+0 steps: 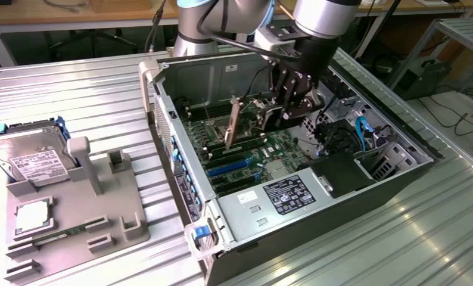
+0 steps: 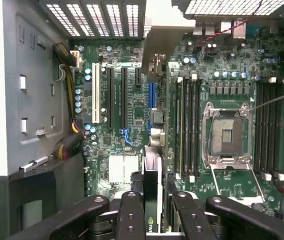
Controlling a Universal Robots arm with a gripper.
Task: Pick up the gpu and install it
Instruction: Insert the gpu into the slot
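Looking at the exterior view, we see the black two-fingered gripper (image 1: 288, 110) lowered inside the open grey metal computer case (image 1: 379, 179), clenched on the thin black gpu card with its silver metal bracket (image 1: 235, 122), held edge-down above the green motherboard (image 1: 257, 152). At nine o'clock from the case, a silver boxy hard drive with a white label (image 1: 31, 159) stands in a grey plastic parts holder (image 1: 77, 226).

In the wrist view, we see the gripper (image 2: 152, 212) with a finger (image 2: 130, 217) on either side of the gpu (image 2: 152, 195), grasping its edge. The card hangs over the motherboard (image 2: 127, 120), beside the memory slots, with the empty silver processor socket (image 2: 228, 135) at three o'clock of it.
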